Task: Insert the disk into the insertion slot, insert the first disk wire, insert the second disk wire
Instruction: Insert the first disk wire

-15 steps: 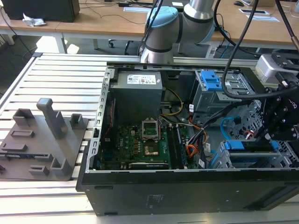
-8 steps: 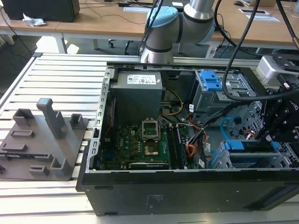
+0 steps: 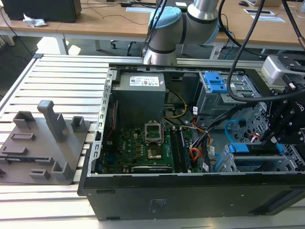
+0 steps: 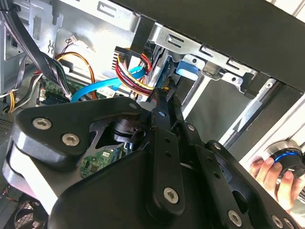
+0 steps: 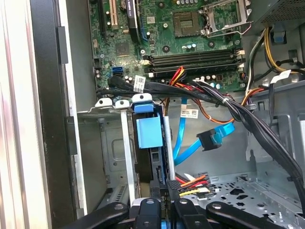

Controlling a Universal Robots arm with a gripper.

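Inside the insertion slot (image 5: pixel 110 149), the disk (image 5: pixel 149 133), gripper (image 5: pixel 162 188) closed on it, by a red-and-yellow wire bundle (image 5: pixel 193 183).

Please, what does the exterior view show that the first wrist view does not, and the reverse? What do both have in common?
Extra in the exterior view: the grey fixture on the slatted table, the power supply box and the arm's blue-capped joint. Extra in the first wrist view: a red, yellow and black wire bundle. Shared: the motherboard and the disk sitting in the insertion slot.
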